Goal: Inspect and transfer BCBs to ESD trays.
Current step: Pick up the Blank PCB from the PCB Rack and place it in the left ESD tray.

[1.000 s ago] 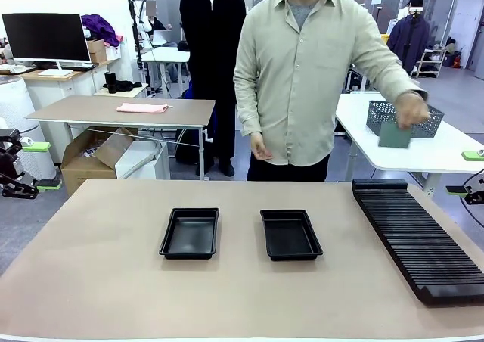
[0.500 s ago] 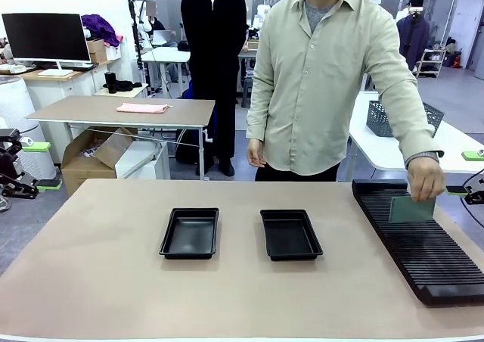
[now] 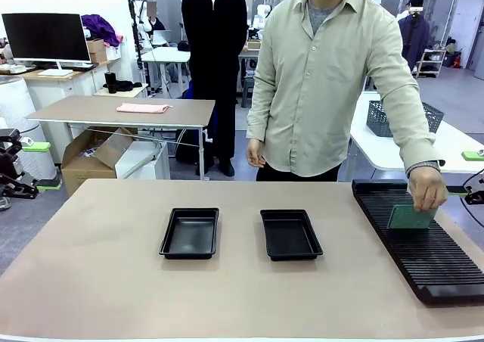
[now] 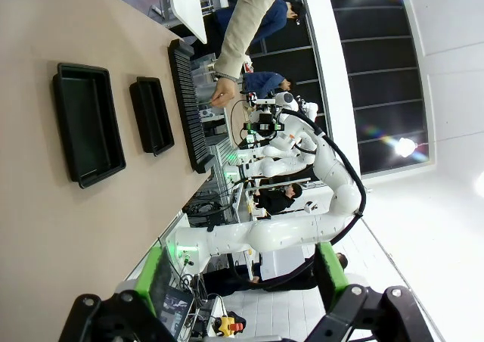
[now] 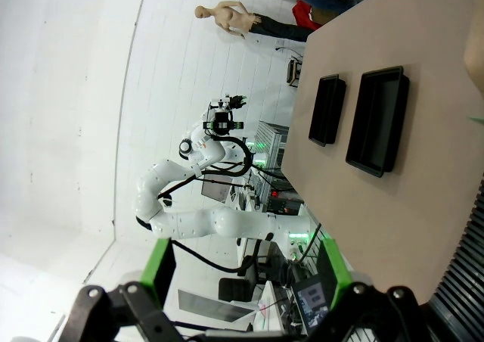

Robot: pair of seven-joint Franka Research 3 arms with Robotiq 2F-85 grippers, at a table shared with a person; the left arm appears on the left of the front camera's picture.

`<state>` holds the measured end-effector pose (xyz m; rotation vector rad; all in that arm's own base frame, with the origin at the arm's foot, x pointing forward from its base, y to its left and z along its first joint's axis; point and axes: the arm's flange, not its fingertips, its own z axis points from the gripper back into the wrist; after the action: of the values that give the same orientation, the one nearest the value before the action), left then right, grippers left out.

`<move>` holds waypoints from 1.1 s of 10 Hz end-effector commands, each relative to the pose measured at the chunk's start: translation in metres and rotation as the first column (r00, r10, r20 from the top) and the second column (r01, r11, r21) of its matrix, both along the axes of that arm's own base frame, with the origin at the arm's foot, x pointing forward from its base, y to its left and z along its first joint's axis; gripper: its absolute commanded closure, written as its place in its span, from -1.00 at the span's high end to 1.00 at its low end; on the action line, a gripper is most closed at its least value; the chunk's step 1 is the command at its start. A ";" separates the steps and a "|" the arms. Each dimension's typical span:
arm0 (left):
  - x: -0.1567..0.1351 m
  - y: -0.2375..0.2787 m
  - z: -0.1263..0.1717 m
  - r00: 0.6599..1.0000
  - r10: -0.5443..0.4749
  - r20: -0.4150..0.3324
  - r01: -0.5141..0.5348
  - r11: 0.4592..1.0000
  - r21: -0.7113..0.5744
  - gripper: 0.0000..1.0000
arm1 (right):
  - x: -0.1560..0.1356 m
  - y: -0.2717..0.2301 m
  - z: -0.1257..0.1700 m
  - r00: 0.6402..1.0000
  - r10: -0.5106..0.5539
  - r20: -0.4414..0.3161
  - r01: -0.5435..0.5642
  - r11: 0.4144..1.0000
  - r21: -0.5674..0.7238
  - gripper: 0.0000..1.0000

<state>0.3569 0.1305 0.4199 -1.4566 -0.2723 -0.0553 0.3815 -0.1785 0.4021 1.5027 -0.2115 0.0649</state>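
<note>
We see L gripper and R gripper both spread wide, nothing btwn jaws. BCB is well beyond either pair, in person's hand, lower edge at black rack. ESD trays lie far ahead of jaws.

Electronics lab: workbenches, monitor, slotted rack.

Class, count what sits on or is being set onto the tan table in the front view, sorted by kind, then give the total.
Black ESD trays: 2
Slotted black rack: 1
Green circuit board, held at the rack by the person: 1
Total: 4
</note>
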 end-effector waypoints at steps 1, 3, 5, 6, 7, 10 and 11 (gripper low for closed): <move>0.001 -0.001 0.001 1.000 0.004 0.004 -0.004 1.000 -0.006 1.00 | -0.002 0.002 0.003 1.000 0.000 0.006 0.000 1.000 0.000 1.00; 0.001 -0.001 0.001 1.000 0.004 0.004 -0.004 1.000 -0.006 1.00 | -0.002 0.002 0.003 1.000 0.000 0.006 0.000 1.000 0.000 1.00; 0.001 -0.001 0.001 1.000 0.004 0.004 -0.004 1.000 -0.006 1.00 | -0.002 0.002 0.003 1.000 0.000 0.006 0.000 1.000 0.000 1.00; 0.001 -0.001 0.001 1.000 0.004 0.004 -0.004 1.000 -0.006 1.00 | -0.002 0.002 0.003 1.000 0.000 0.006 0.000 1.000 0.000 1.00; 0.001 -0.001 0.001 1.000 0.004 0.004 -0.004 1.000 -0.006 1.00 | -0.002 0.002 0.003 1.000 0.000 0.006 0.000 1.000 0.000 1.00; 0.001 -0.001 0.001 1.000 0.004 0.004 -0.004 1.000 -0.006 1.00 | -0.002 0.002 0.003 1.000 0.000 0.006 0.000 1.000 0.000 1.00; 0.001 -0.001 0.001 1.000 0.004 0.004 -0.004 1.000 -0.006 1.00 | -0.002 0.002 0.003 1.000 0.000 0.006 0.000 1.000 0.000 1.00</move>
<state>0.3569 0.1305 0.4199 -1.4566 -0.2723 -0.0553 0.3815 -0.1785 0.4021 1.5027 -0.2115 0.0649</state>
